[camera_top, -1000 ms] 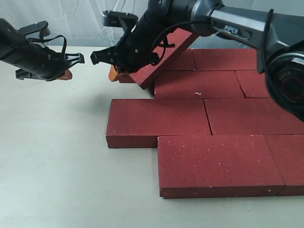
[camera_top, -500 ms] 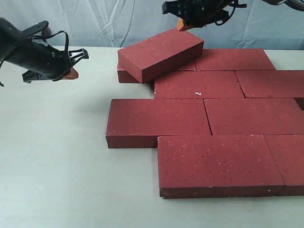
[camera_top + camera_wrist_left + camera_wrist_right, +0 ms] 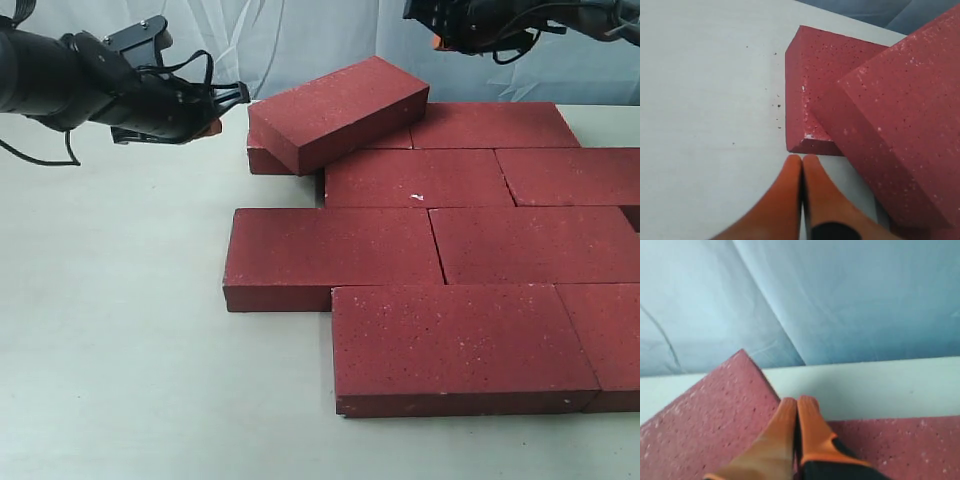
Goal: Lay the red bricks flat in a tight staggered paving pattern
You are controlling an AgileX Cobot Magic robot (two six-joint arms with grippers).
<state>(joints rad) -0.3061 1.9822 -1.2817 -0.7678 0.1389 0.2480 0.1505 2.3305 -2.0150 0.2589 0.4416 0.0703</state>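
Ext: dark-red speckled bricks (image 3: 430, 240) lie flat in staggered rows on table (image 3: 110, 300); top brick (image 3: 340, 110) sits skewed on a back-row one. L wrist: L gripper (image 3: 802, 159) jaws together, near that lower corner. R wrist: R gripper (image 3: 797, 402) jaws together, over bricks.

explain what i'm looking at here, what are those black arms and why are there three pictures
It is a robot with two black arms, each ending in a gripper with orange fingers. The wide picture comes from a camera off the arms; the two close-ups come from a camera on each wrist. The left gripper and right gripper are both shut and hold nothing. On the pale table lie dark-red bricks, laid flat in staggered rows. One skewed brick lies on another brick at the far left corner and is not yet in line.
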